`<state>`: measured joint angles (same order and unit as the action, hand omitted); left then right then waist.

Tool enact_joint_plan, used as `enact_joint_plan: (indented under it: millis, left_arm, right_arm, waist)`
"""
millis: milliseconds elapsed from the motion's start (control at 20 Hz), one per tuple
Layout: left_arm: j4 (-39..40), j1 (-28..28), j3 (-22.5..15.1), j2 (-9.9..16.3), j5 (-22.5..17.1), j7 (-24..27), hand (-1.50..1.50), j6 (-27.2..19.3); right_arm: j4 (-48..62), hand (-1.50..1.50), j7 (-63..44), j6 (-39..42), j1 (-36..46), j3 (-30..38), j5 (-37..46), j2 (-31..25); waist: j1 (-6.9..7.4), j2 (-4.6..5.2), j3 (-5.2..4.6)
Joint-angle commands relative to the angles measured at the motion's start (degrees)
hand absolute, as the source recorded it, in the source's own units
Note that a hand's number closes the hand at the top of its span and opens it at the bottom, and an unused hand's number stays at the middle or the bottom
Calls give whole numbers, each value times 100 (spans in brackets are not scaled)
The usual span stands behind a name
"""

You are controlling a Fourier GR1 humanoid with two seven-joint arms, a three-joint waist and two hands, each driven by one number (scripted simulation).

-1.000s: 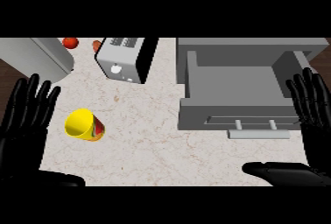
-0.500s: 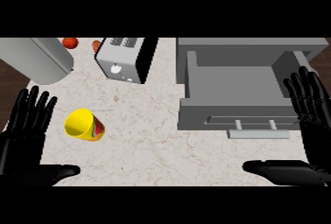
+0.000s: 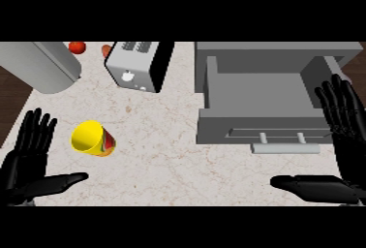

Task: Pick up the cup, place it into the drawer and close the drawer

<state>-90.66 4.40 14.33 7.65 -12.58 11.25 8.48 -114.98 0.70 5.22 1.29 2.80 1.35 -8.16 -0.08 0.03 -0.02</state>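
Note:
A yellow cup [image 3: 92, 138] with a red and orange pattern stands upright on the marbled counter, its mouth facing up. My left hand [image 3: 27, 164] is open at the lower left, fingers up, a short gap to the left of the cup. The grey drawer [image 3: 214, 94] stands pulled open at the right, its inside bare, with a handle [image 3: 284, 146] on its front. My right hand [image 3: 343, 140] is open at the right edge, fingers up beside the drawer's front right corner, thumb stretched out low.
A silver toaster [image 3: 136, 65] stands at the back, left of the drawer. A large grey cylinder [image 3: 43, 65] lies at the back left. Two red-orange round things [image 3: 77, 47] sit behind them. The counter's left edge meets dark floor.
My left hand has lowered toward the counter. The view has hardly shifted, and the grey cylinder shows about the same size. The right hand has hardly moved.

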Motion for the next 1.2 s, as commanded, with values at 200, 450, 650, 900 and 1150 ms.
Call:
enact_joint_plan:
  millis: [200,450,650,900,1150]
  left_arm:
    - [1973,-585,239,144,542,983,-150,-147]
    - [3179,-757,506,434,425,1728,-150,252]
    - [3889,-1114,516,445,413,2147,-150,222]
    - [5276,-1532,732,799,443,3163,-150,524]
    - [6958,-2363,815,914,702,4139,-150,394]
  right_arm:
    - [76,-150,73,80,67,-34,15,96]
    - [-204,-150,33,240,-194,154,-153,8]
    - [101,-150,259,306,-158,247,-81,45]
    - [157,-150,-39,209,259,75,33,124]
    - [191,-150,-19,341,274,297,-56,-49]
  waist:
    - [-21,3,-1]
    - [-28,-1,-1]
    - [-12,-2,0]
    - [-13,3,-2]
    - [-69,18,-9]
